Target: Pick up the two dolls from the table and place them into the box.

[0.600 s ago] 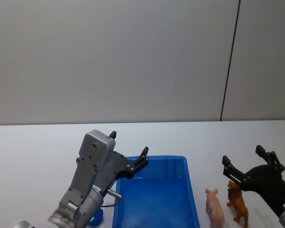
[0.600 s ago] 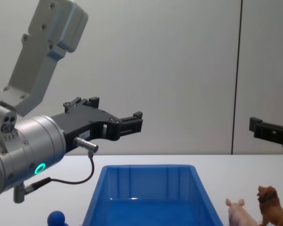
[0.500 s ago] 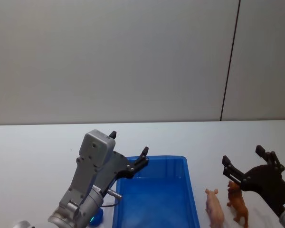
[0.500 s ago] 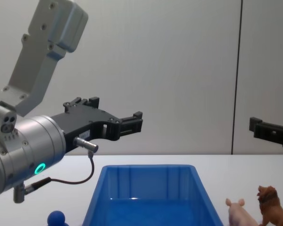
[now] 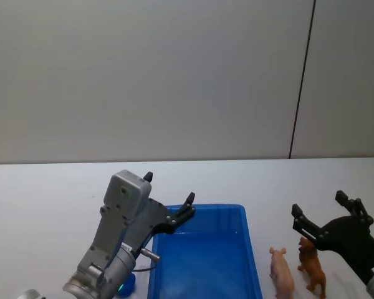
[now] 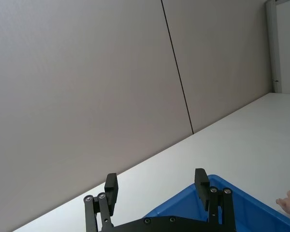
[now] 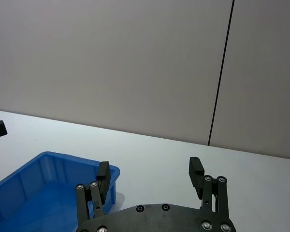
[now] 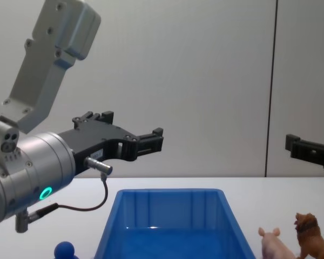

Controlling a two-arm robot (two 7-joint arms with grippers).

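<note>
Two dolls stand on the white table just right of the blue box: a pale pink pig and, to its right, a brown lion. Both also show at the chest view's lower right, pig and lion. My right gripper hangs open in the air above the lion, holding nothing. My left gripper is open and hovers by the box's far-left corner, also holding nothing. The box looks empty inside.
A small blue round-topped object sits on the table left of the box, under my left arm. A plain grey wall with a dark vertical seam rises behind the table. Bare tabletop stretches behind the box and to the far left.
</note>
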